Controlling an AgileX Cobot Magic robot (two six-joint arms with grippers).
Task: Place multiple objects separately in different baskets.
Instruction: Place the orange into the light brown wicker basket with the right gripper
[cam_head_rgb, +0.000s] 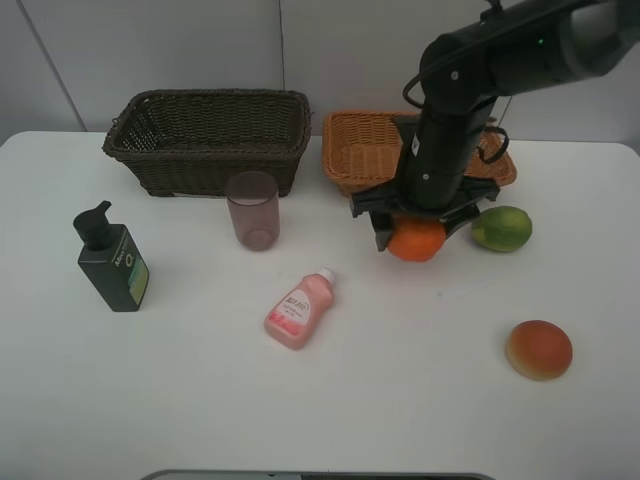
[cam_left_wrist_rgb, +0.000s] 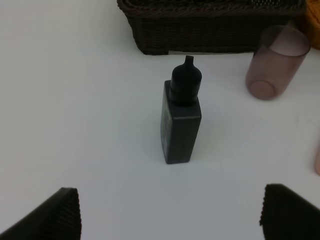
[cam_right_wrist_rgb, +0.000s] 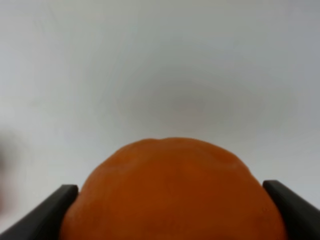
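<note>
My right gripper (cam_head_rgb: 416, 228) is shut on the orange (cam_head_rgb: 416, 241), just in front of the light tan basket (cam_head_rgb: 350, 150). In the right wrist view the orange (cam_right_wrist_rgb: 172, 195) fills the gap of the right gripper (cam_right_wrist_rgb: 170, 212), with both fingers against its sides. The dark brown basket (cam_head_rgb: 205, 140) stands at the back left. My left gripper (cam_left_wrist_rgb: 170, 215) is open, and the dark green pump bottle (cam_left_wrist_rgb: 181, 117) stands upright ahead of it, well apart. The left arm is out of the high view. The same bottle (cam_head_rgb: 113, 260) stands at the far left of the table.
The mauve cup (cam_head_rgb: 252, 210) stands upright before the dark basket. A pink bottle (cam_head_rgb: 299, 308) lies mid-table. A green citrus (cam_head_rgb: 501, 228) sits right beside the held orange, and a red-yellow fruit (cam_head_rgb: 539, 349) lies near the front right.
</note>
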